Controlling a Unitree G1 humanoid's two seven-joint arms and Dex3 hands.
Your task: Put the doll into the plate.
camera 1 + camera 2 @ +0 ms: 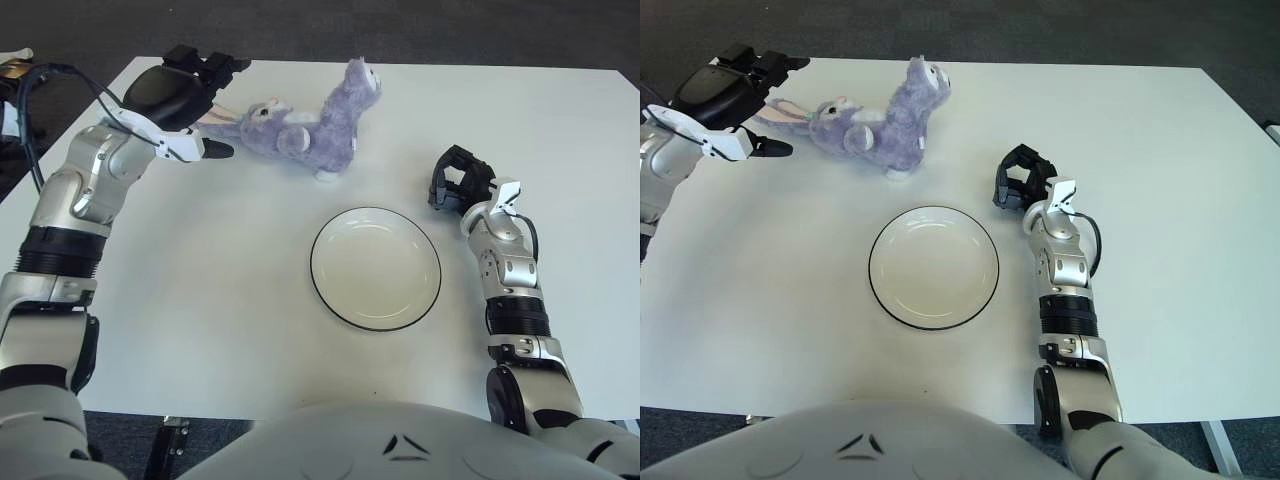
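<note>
The doll point(300, 122) lay on the counter point(200, 300) behind the plate point(375, 268). The left robot hand point(190, 95) was just left of the doll; the right robot hand point(455, 180) was right of the plate.

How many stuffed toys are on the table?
1: a purple bunny doll lying at the table's far side, beyond the plate, beside the left hand.

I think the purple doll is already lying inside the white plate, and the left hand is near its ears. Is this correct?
Not quite. The purple doll lies on the table beyond the white plate, apart from it; the plate holds nothing, as the left eye view shows. The rest holds: the left hand is near its ears.
</note>
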